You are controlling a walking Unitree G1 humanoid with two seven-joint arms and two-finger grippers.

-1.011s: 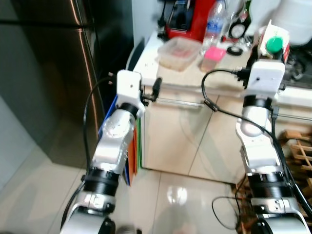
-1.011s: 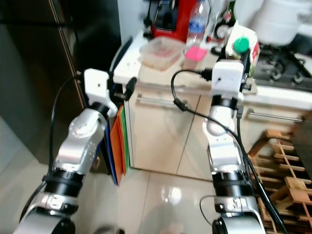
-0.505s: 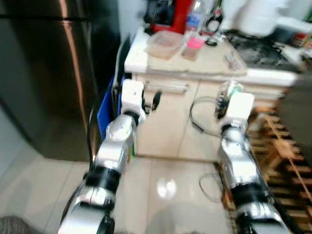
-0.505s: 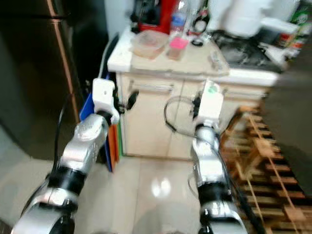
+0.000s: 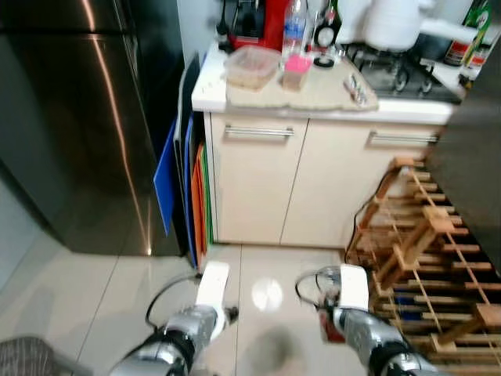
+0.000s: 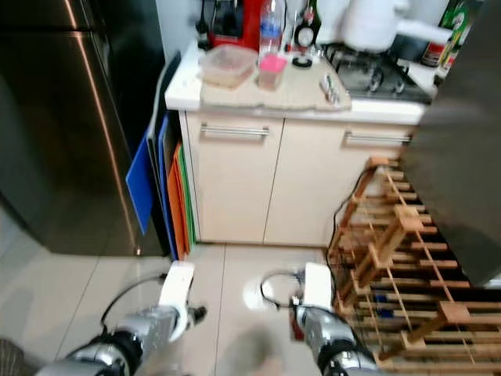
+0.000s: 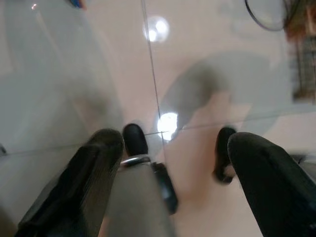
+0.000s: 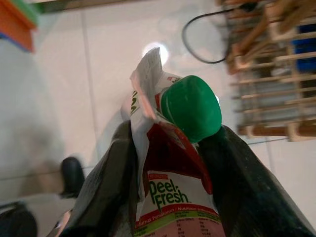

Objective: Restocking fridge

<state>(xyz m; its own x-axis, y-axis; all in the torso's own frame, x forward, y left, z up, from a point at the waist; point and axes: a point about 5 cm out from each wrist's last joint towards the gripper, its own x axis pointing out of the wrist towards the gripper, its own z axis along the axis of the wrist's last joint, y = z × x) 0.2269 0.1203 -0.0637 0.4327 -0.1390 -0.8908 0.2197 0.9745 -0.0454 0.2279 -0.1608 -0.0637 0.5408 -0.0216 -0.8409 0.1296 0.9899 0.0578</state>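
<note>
Got the juice carton (image 8: 170, 197) pinched between my right claw's fingers (image 8: 111, 187), green cap (image 8: 191, 107) pointing away from me, so it rides low over the floor (image 5: 94, 290) while I walk, well short of the fridge (image 5: 70, 117) on my left. Left claw (image 7: 168, 163) hangs spread apart with nothing in it, probably free for the fridge door. The worktop (image 5: 337, 98) sits ahead.

Fridge (image 5: 70, 117): dark brushed metal, glossy, streaked with reflections. Floor (image 5: 94, 290): pale tiles, polished, lamp glare mirrored. Cabinet doors (image 5: 254, 184): cream, smooth, satin; metal bar handles. Rack (image 5: 427, 235): bare unfinished wood. Carton (image 8: 170, 173): printed coated paper, creased at top; cap (image 8: 191, 107) green matt plastic. Left claw fingers (image 7: 84, 173): black, matt.
</note>
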